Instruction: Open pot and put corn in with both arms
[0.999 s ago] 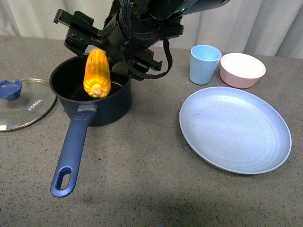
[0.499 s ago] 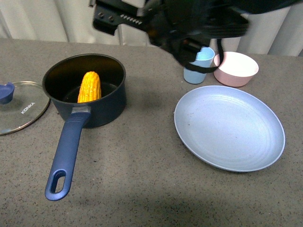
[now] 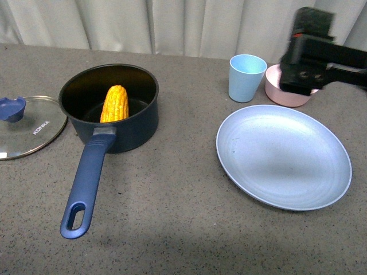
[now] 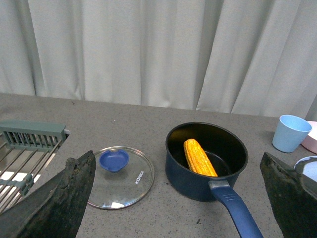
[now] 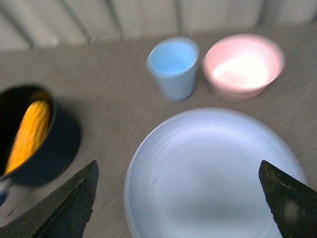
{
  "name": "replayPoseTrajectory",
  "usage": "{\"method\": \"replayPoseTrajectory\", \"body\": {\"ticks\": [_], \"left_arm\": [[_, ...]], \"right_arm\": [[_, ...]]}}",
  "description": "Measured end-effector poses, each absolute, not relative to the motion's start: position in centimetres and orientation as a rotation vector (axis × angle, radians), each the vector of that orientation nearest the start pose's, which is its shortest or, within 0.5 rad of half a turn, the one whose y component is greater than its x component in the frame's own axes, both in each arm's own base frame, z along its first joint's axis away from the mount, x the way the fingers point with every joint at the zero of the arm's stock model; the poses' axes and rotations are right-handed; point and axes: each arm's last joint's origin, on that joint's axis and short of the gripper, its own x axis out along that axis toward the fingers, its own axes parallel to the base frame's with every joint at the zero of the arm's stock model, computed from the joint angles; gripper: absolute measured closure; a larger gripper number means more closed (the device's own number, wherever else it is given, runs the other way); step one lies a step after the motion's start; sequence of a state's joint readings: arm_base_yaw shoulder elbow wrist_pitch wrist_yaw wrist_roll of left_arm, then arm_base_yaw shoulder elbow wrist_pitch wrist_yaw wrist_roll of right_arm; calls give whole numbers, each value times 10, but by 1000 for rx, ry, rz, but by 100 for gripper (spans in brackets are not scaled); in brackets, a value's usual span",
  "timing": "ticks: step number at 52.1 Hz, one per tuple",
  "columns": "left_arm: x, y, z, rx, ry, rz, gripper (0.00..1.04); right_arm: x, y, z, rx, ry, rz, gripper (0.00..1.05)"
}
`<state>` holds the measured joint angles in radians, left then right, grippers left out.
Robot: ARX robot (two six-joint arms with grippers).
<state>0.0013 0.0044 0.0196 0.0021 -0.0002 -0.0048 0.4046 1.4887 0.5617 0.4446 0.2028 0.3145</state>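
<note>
The navy pot (image 3: 137, 129) stands open at the left with its long blue handle (image 3: 86, 183) pointing toward me. The yellow corn (image 3: 114, 104) lies inside it, leaning on the wall. The glass KONKA lid (image 3: 34, 134) lies flat on the table to the left of the pot. My right gripper (image 3: 304, 69) is open and empty, blurred, at the far right above the pink bowl. In the right wrist view it (image 5: 178, 166) hangs over the plate. My left gripper (image 4: 177, 163) is open and empty, set back from the pot (image 4: 188, 181), the corn (image 4: 199, 157) and the lid (image 4: 124, 181).
A large pale blue plate (image 3: 284, 154) lies at the right. A light blue cup (image 3: 246, 77) and a pink bowl (image 3: 281, 91) stand behind it. A grey dish rack (image 4: 29, 144) shows in the left wrist view beyond the lid. Curtains hang at the back.
The corn has left my right gripper and dropped into the pot. The right arm has swung from over the pot to the far right, by the pink bowl.
</note>
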Motion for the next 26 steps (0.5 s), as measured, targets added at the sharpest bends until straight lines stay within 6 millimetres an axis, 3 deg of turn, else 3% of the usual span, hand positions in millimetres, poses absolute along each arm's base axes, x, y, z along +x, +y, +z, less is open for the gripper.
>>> {"method": "replayPoseTrajectory", "body": {"ticks": [8,12,20,26], "left_arm": [[97,0,170,-5,-19,0,6],[97,0,170,-5,-17,1,6],[97,0,170,-5,-17,2,6],[97,0,170,-5,-16,1,6]], "right_arm": [[238,79,149,50,155,12,34],[226,66,156,37,54,2,46],[205,48,163,17,5,11,71],[187,33,160,1,24,3,98]]}}
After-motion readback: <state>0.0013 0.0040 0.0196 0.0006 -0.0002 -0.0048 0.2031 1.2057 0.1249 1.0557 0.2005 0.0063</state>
